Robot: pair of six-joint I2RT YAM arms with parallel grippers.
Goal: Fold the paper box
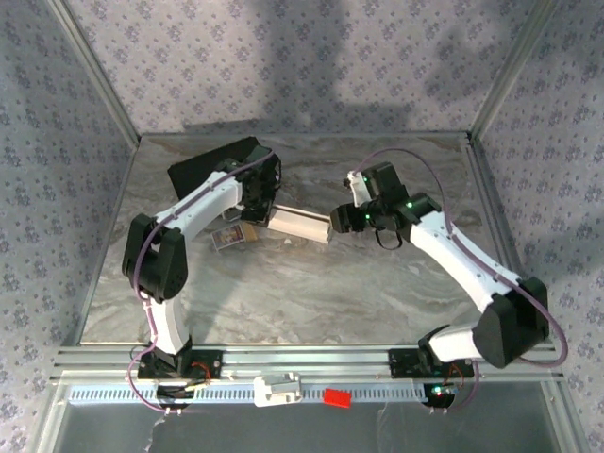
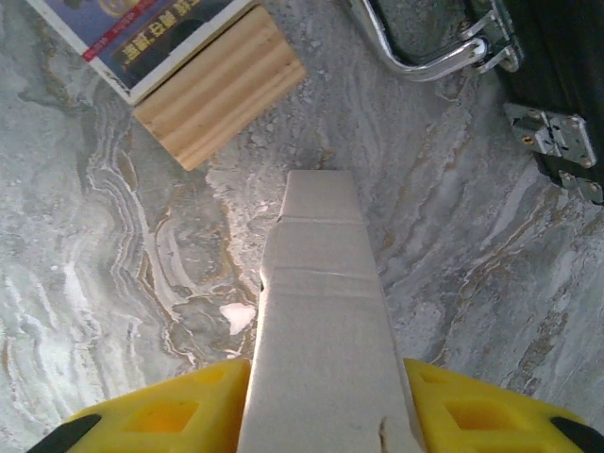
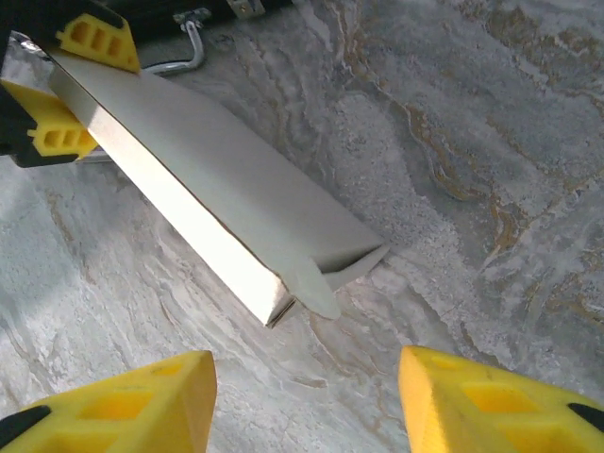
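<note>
The paper box (image 1: 300, 226) is a long white carton held up over the marble table between the two arms. My left gripper (image 1: 260, 213) is shut on its left end. In the left wrist view the paper box (image 2: 326, 321) runs away from me between the yellow fingers (image 2: 170, 415), my left gripper (image 2: 326, 429) clamping its sides. In the right wrist view the paper box (image 3: 217, 189) lies slantwise, with an end flap (image 3: 326, 288) sticking out loose. My right gripper (image 3: 307, 406) is open just short of that end, touching nothing. The left gripper (image 3: 75, 85) holds the far end.
A black case (image 1: 212, 165) lies at the back left, its metal handle (image 2: 425, 52) and latches close to the box. A small printed card on a wooden block (image 1: 231, 236) sits just left of the box. Bare marble lies in front of both grippers.
</note>
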